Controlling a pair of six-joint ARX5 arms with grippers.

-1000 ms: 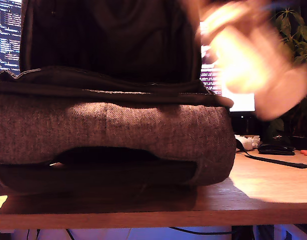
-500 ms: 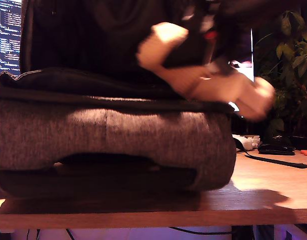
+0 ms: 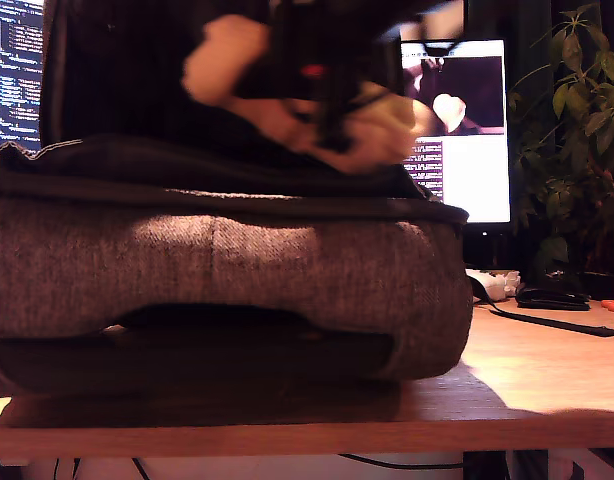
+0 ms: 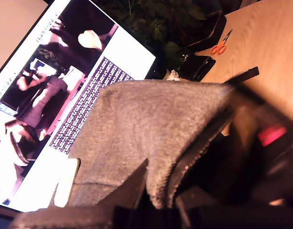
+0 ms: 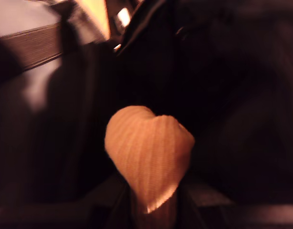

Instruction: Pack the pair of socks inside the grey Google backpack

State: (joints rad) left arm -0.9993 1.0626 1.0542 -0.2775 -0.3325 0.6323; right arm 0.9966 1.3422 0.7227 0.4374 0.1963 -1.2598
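The grey Google backpack (image 3: 227, 270) lies on its side across the table, its flap (image 4: 151, 124) raised with the dark lining facing the exterior camera. My first gripper (image 4: 151, 210) is shut on the flap's zipper edge, close to the white patch (image 4: 65, 183). My second gripper (image 5: 151, 212) is shut on the pair of socks (image 5: 149, 155), a peach ribbed bundle, with the dark lining right behind it. The exterior view shows that gripper (image 3: 322, 95) as a dark blur above the bag's opening, the socks (image 3: 382, 125) as a pale smear.
A lit monitor (image 3: 457, 130) and a plant (image 3: 577, 120) stand behind, at the exterior view's right. A black strap (image 3: 557, 322) trails over the wooden table (image 3: 527, 380). Orange scissors (image 4: 221, 44) lie beyond the bag.
My second gripper has carried the socks from the exterior view's upper right leftwards and down, to just above the bag's opening. The bag and its raised flap have stayed put.
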